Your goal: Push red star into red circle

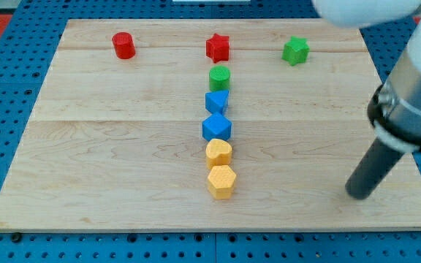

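The red star [218,47] lies near the view's top, at the centre of the wooden board. The red circle [123,45], a short cylinder, stands to its left near the top left, well apart from it. My tip [359,195] is at the view's lower right, far from both red blocks and touching no block.
A green star [295,51] lies at the top right. Below the red star a column runs down the middle: a green cylinder [220,77], a blue block [217,101], a blue hexagon [216,128], a yellow heart [218,153], a yellow hexagon [221,181]. The board [86,161] rests on a blue pegboard.
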Controlling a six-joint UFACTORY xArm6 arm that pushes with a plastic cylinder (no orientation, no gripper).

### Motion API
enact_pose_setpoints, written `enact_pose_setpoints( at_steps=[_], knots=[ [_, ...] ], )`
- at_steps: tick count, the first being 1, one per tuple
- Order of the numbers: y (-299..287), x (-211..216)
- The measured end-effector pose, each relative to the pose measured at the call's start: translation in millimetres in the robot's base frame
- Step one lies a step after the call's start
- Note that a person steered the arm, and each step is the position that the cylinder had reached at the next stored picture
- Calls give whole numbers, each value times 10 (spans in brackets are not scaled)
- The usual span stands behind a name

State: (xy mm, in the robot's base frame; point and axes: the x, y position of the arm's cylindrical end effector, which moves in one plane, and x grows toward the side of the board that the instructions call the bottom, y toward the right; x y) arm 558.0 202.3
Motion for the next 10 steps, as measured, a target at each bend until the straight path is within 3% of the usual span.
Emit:
enact_pose_setpoints(
  at_steps=[3, 4, 5, 6, 7, 9, 10],
  knots=[
    [-269, -1236],
    [-600, -1408],
    [-618, -1718],
    [-170, -2267],
    [-138, -2493],
    [-110, -2302],
    [-691, -1960]
  ],
)
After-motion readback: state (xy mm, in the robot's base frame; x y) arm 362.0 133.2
